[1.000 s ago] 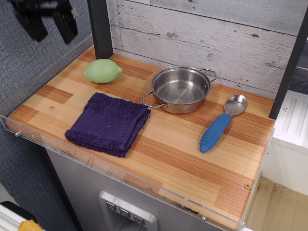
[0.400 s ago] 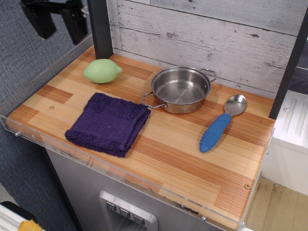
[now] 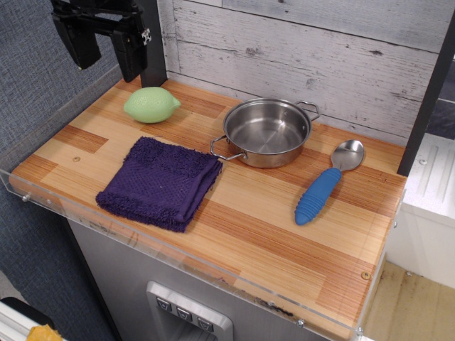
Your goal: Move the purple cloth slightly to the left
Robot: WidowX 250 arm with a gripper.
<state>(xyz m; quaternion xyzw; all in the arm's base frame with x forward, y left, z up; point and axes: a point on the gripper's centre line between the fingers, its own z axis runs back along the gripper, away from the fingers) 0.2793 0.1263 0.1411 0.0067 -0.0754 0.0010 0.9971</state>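
Note:
The purple cloth (image 3: 161,182) is a folded dark purple terry towel lying flat on the wooden counter's front left part, its right corner close to the steel pan's handle. My gripper (image 3: 108,62) hangs in the air at the top left, above and behind the green lemon, well apart from the cloth. Its two black fingers (image 3: 131,57) point down with a gap between them, open and empty.
A green lemon (image 3: 151,104) lies at the back left. A steel pan (image 3: 267,132) stands at the back middle. A spoon with a blue handle (image 3: 325,185) lies to its right. A clear plastic lip (image 3: 142,238) runs along the counter's front edge. A dark post (image 3: 148,39) stands behind the gripper.
My gripper has moved to the right, from the top left corner toward the lemon. The cloth and the other things have not moved.

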